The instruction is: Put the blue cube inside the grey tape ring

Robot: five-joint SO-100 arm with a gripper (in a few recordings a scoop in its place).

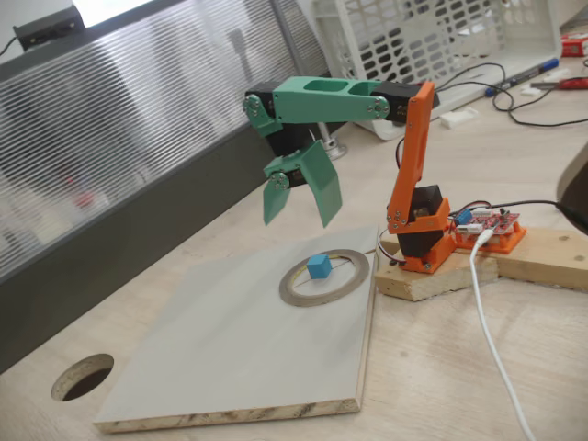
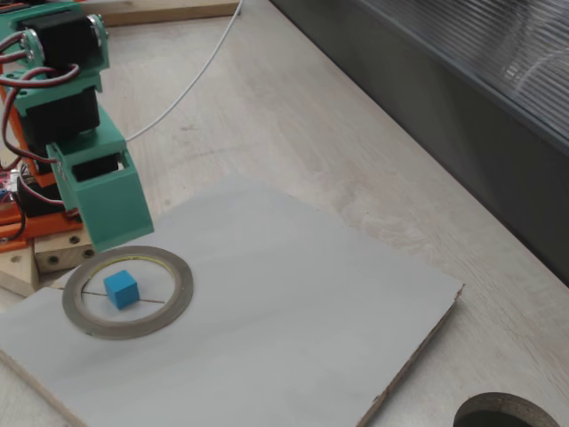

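Blue cube [image 1: 319,266] below gripper [image 1: 301,220] (jaws apart).

In a fixed view, the green finger [image 2: 111,200] in the left half of the frame covers the second finger behind it, so the gap between the jaws cannot be told there. It leaves the far rim of the ring [image 2: 178,298] in view. The arm [image 2: 58,80] is cut off by the upper left corner and left edge. The hole [image 2: 507,414] at lower right is cut by the bottom edge.

In the other fixed view, the white cable [image 1: 496,349] runs off the bottom edge at lower right. The circuit board [image 1: 491,223] at right is too small to read, and the basket [image 1: 432,32] is cut by the top edge.
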